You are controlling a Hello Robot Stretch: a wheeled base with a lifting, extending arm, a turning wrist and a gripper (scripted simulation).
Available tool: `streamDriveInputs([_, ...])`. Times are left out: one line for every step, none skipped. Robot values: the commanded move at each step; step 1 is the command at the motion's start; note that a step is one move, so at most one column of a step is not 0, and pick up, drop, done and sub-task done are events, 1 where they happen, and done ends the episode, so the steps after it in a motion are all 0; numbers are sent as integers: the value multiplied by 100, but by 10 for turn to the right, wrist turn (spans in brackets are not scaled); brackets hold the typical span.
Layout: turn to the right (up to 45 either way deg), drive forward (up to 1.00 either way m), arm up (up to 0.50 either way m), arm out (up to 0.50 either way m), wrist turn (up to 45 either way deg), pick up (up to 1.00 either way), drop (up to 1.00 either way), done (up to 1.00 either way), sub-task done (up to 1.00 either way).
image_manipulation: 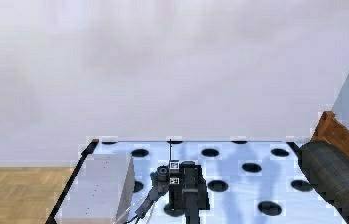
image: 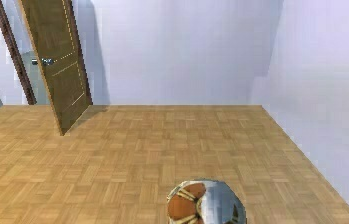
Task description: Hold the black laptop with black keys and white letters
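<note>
Entry: my tool (image_manipulation: 140, 210), above the dotted bed (image_manipulation: 232, 196), near a pale box (image_manipulation: 97, 190). Finger state and load: I cannot tell. Black laptop: place unknown to me. Best practice: find it before reaching.

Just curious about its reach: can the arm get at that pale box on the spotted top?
Probably yes: the gripper shows just right of the pale box on the spotted top, with nothing seen between them.

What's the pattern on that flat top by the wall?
The flat top is white with rows of black dots. The arm side view shows it best.
</note>
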Motion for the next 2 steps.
streamDriveInputs([0, 0, 0, 0, 450, 0, 0, 0, 0])
streamDriveInputs([0, 0, 0, 0, 450, 0, 0, 0, 0])
